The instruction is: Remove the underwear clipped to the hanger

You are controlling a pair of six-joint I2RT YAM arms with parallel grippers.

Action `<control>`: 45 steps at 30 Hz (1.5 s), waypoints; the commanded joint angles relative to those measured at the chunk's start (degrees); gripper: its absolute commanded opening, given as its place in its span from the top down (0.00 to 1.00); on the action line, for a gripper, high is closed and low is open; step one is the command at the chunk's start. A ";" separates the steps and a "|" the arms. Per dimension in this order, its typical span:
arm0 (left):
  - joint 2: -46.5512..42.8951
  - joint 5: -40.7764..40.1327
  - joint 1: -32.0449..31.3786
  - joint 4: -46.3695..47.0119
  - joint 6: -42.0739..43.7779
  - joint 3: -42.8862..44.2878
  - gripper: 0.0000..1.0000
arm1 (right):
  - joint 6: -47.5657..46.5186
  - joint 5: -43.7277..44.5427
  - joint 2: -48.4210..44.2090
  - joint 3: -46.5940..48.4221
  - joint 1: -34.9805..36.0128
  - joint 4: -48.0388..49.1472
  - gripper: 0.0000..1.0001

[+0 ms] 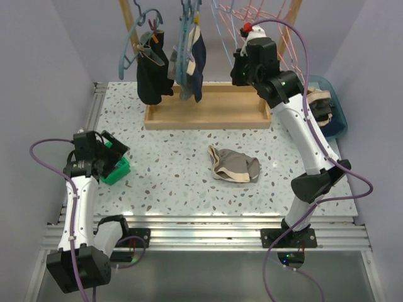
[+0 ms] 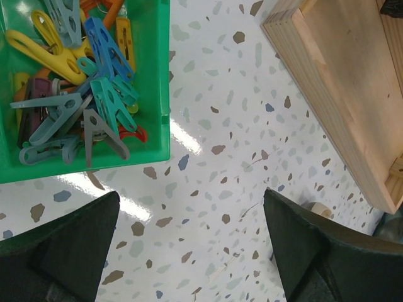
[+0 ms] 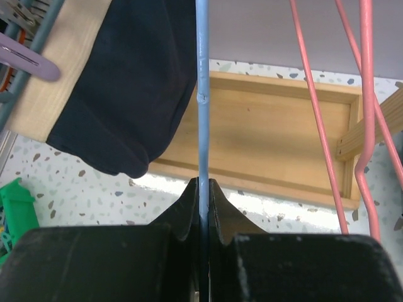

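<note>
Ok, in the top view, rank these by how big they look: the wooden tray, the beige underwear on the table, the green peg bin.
1. wooden tray, clearly largest
2. beige underwear
3. green peg bin, smallest as seen, though it is partly hidden

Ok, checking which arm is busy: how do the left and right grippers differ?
The left gripper is open and holds nothing; the right gripper is shut on a thin blue hanger wire. The left sits low over the speckled table beside the green plastic bin of pegs; the right is raised above the wooden tray. Both are black.
</note>
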 commanded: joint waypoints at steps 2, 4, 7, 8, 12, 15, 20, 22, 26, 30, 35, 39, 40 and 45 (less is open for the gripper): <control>0.84 1.80 -0.06 3.15 0.89 1.18 0.00 | 1.32 -1.68 -1.82 -0.98 -0.17 -2.84 1.00; 0.84 1.97 -0.06 3.41 0.71 1.18 0.00 | 1.67 -2.03 -2.61 -2.82 -0.17 -3.02 1.00; 1.45 2.32 -0.14 4.03 0.36 0.66 0.00 | 1.93 -2.21 -2.79 -2.83 -0.08 -4.25 0.91; 1.54 2.50 -0.14 4.29 0.19 0.57 0.00 | 1.93 -2.38 -2.70 -2.75 -0.08 -4.25 0.85; 1.89 3.03 -0.14 4.47 -0.08 1.09 0.00 | 2.20 -4.14 -3.66 -1.78 -0.17 -4.95 0.53; 2.42 3.29 -0.23 4.29 -0.16 2.41 0.00 | 2.37 -6.07 -9.08 -4.84 -0.08 -4.61 0.16; 3.12 3.91 -0.14 3.94 0.36 4.69 0.00 | 1.06 -11.79 -22.01 -21.17 1.32 -5.56 0.02; 3.12 3.82 -0.14 3.76 0.54 5.14 0.00 | 1.23 -14.24 -28.58 -31.94 2.99 -6.10 0.02; 3.12 4.17 -0.14 3.94 0.45 4.79 0.00 | 4.39 -15.39 -36.00 -51.49 7.03 -4.44 0.02; 2.86 4.08 -0.14 3.68 1.15 3.47 0.00 | 8.52 -10.68 -37.86 -68.35 10.02 2.85 0.02; 2.51 4.26 -0.58 3.59 1.15 2.24 0.00 | 9.23 -6.43 -28.05 -72.27 10.47 13.05 0.02; 2.24 3.73 -0.76 3.15 1.50 2.33 0.00 | 10.89 -4.50 -19.17 -71.13 10.47 19.03 0.02; 2.07 3.64 -0.76 2.80 1.68 2.33 0.00 | 11.59 -3.10 -17.31 -70.08 10.47 19.65 0.02; 1.37 3.29 -0.67 1.74 1.94 2.42 0.00 | 17.12 0.95 -6.41 -67.44 10.38 20.80 0.02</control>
